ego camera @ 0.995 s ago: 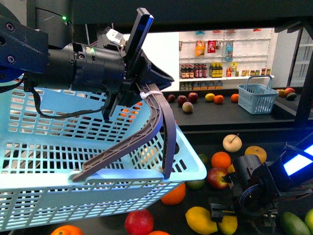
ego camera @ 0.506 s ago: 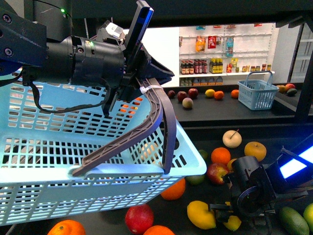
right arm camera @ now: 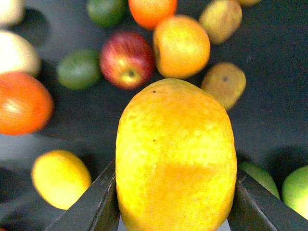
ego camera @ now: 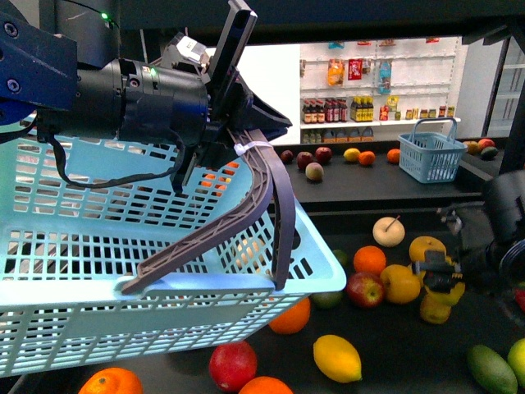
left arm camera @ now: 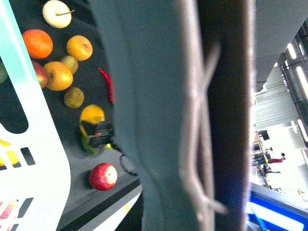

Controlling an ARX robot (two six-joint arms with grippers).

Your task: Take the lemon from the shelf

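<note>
The lemon (right arm camera: 175,159), bright yellow and oval, fills the right wrist view, clamped between the two dark fingers (right arm camera: 96,204) of my right gripper (right arm camera: 175,211). From the front, the right gripper (ego camera: 436,279) holds this lemon (ego camera: 435,308) a little above the shelf's black deck (ego camera: 410,349), at the right. My left gripper (ego camera: 238,152) is shut on the grey handle (ego camera: 258,213) of a light blue basket (ego camera: 123,246), held up at the left. That handle (left arm camera: 192,120) blocks most of the left wrist view.
A second lemon (ego camera: 337,358) lies on the deck among oranges (ego camera: 371,264), red apples (ego camera: 365,291), a pale round fruit (ego camera: 389,234) and green fruit (ego camera: 492,369). A red chili (left arm camera: 108,84) lies nearby. A small blue basket (ego camera: 431,156) stands on the far deck.
The right gripper has risen from the front of the deck and moved right and back, carrying the lemon off the surface. The left arm and basket have barely shifted.
</note>
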